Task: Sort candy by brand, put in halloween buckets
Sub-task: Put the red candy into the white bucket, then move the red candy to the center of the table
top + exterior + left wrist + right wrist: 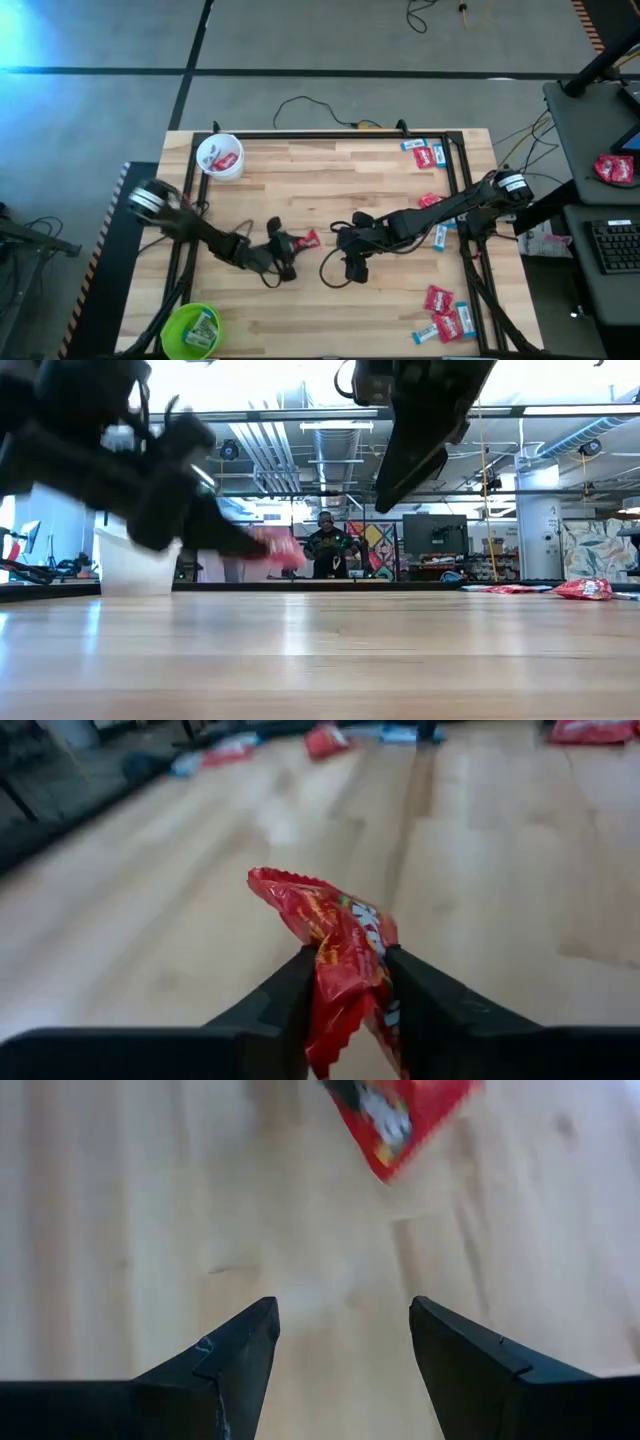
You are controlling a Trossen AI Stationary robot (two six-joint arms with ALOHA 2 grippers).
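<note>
Closest in, the left gripper [352,982] has its dark fingers pinched on a crinkly red candy [335,945], glossy wrapper with a zigzag edge, held just off the pale wood-grain table [330,300] around the middle. Right next to it the right gripper [343,1335] hovers over bare planks with its fingers about half open, holding nothing. More flat red and light blue candy pieces [443,318] lie along the right side. At the left corners sit the round buckets: lime green bucket [190,329] near, white bucket [220,157] far, both with candy inside.
</note>
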